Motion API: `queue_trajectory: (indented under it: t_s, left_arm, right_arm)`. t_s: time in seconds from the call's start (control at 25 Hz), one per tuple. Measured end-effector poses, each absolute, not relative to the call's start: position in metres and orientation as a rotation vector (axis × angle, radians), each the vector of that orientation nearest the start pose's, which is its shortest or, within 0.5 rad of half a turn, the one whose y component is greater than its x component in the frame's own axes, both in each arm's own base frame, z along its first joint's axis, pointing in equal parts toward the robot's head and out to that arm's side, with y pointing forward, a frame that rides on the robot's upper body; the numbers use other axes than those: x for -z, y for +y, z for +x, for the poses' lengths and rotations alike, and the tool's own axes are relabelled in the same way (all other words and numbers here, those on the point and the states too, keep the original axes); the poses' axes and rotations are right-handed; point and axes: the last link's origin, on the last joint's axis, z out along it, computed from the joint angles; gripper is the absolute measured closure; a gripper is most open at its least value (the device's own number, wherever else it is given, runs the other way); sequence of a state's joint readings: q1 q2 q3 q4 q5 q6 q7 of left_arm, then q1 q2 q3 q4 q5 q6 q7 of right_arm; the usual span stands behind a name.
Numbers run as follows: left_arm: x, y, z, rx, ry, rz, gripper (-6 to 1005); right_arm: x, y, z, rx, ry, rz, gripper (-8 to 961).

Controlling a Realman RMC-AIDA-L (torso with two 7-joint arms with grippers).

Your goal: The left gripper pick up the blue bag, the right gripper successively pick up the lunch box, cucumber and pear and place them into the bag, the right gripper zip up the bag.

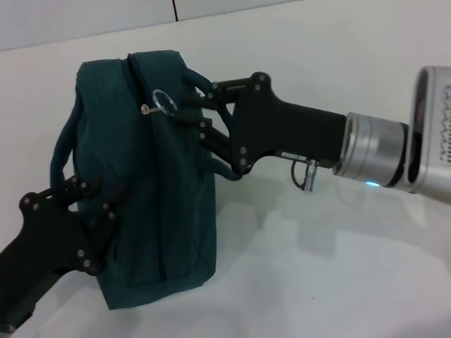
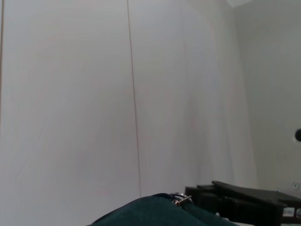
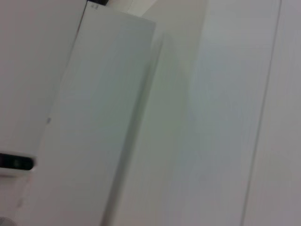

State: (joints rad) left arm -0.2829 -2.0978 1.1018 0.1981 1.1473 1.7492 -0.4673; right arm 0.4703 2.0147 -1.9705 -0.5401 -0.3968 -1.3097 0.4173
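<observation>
We are seeing the blue bag [image 1: 147, 180] standing upright on the white bench [image 1: 327, 269], zipper ring pull [image 1: 163, 102] at its top. The right gripper [image 1: 195, 114] is partly open beside that ring pull. The left gripper [image 1: 100, 201] is beside the bag's near handle [image 1: 60, 154].

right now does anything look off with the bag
Nothing stands out. The blue bag stands upright on the table, the left gripper at its side and the right gripper by the zipper ring.
</observation>
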Motion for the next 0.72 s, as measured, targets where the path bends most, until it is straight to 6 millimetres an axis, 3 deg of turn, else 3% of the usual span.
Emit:
queue_trajectory:
  t_s: [0.24, 0.48, 0.72]
  left_arm:
    - [0.04, 0.229, -0.275, 1.198, -0.129, -2.25, 823]
    - [0.042, 0.229, -0.272, 1.206, -0.118, -2.262, 826]
    - [0.042, 0.23, -0.27, 1.221, -0.106, -2.262, 829]
  right_arm:
    - [0.061, 0.314, 0.178, -1.085, -0.195, -2.332, 741]
    - [0.066, 0.322, 0.171, -1.007, -0.212, -2.343, 498]
    - [0.074, 0.321, 0.165, -0.933, -0.291, -2.386, 471]
